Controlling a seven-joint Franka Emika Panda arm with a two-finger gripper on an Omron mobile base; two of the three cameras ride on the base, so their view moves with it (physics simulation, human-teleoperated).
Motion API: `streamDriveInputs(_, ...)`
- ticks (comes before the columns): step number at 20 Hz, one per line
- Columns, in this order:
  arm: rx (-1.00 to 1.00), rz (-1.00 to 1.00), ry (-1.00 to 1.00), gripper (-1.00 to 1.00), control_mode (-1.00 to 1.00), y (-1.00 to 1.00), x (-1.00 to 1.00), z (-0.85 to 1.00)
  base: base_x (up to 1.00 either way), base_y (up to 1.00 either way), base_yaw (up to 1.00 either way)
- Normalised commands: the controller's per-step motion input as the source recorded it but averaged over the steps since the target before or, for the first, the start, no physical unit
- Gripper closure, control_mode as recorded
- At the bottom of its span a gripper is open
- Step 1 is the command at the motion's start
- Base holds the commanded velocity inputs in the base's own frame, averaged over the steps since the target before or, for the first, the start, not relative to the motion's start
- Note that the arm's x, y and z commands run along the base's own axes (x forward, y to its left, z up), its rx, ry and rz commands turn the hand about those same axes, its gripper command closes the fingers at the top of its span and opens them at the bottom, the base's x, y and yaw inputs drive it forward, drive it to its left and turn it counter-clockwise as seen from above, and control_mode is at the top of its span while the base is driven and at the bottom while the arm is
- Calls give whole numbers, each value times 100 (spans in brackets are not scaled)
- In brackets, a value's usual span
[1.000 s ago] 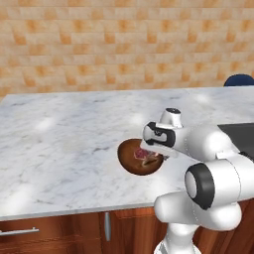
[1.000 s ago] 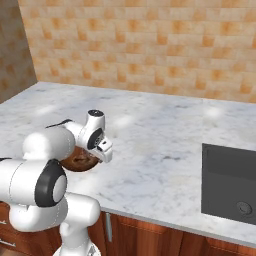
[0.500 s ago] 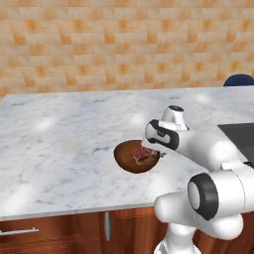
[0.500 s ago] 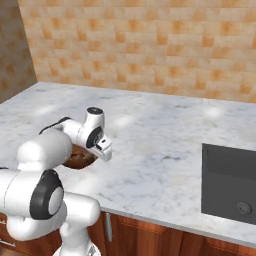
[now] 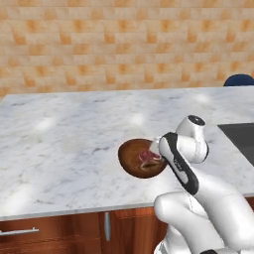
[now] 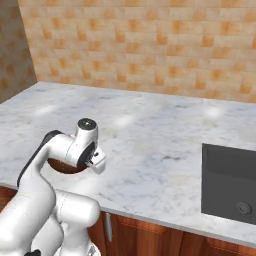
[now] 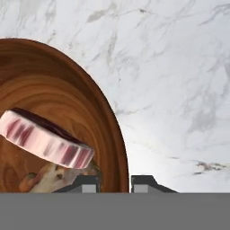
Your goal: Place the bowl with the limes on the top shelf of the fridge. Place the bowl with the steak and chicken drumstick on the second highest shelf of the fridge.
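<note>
Around the robot stretches a white marble counter [image 5: 64,144] veined with grey, backed by a wall of orange-tan tiles [image 5: 124,44], with reddish-brown cabinet fronts [image 5: 64,230] below the counter's front edge. A dark sink is set into the counter well off to the robot's right, and a small dark blue rounded object [image 5: 239,80] peeks up behind the counter's far right edge; what it is cannot be told. Nothing sits between the bowl and the open marble around it, though the white arm itself covers the bowl's right side in the left base view. The reddish-brown wooden bowl [image 5: 135,158] is held up above the counter, round and shallow, with visible wood grain inside. In it lies the steak [image 7: 45,140], a pinkish-red slab with a pale edge, and beneath it, partly hidden, the tan chicken drumstick [image 7: 49,177]. The gripper [image 7: 115,183] is clamped on the bowl's rim, one dark fingertip inside the wall and one outside.
</note>
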Motion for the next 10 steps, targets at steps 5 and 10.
streamDriveInputs(5,7,-25,-18,100,-100,0,-85,99,0,0,0)
streamDriveInputs(10,0,-23,-2,100,-100,0,-90,100,0,0,0)
